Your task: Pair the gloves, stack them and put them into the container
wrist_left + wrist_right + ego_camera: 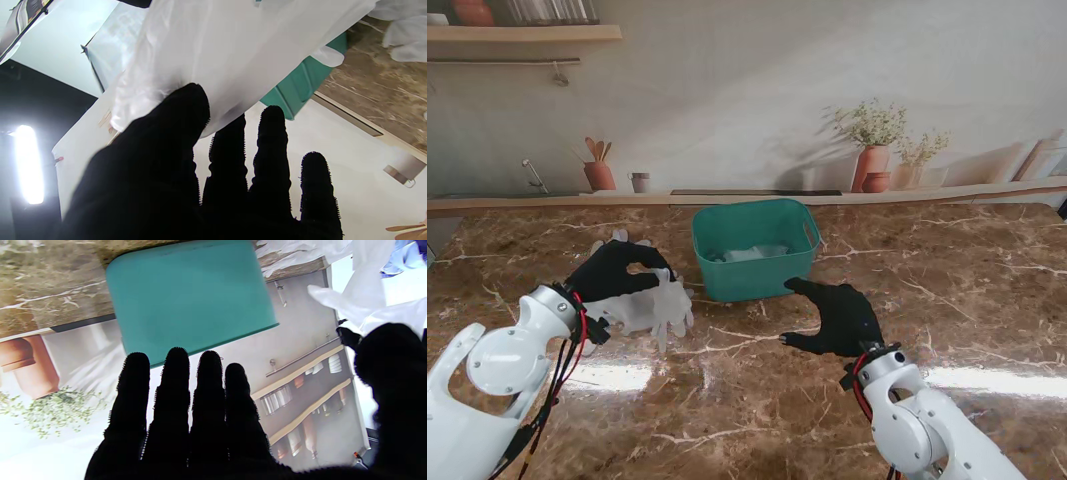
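- Worktop (987, 300): one teal container (757, 250) sat mid-surface, pale gloves already inside; count unclear.
- Left hand (617, 272) grasped white gloves (655, 305), raised left of the container; count unclear.
- Right hand (839, 315) was released, fingers spread, holding nothing.
- Judgement: carry the gloves fully over the rim before letting go.

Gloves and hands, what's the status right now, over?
Left hand shut on white gloves, left of green container. Right hand open, empty, near container's front. Something pale already inside. Path clear.
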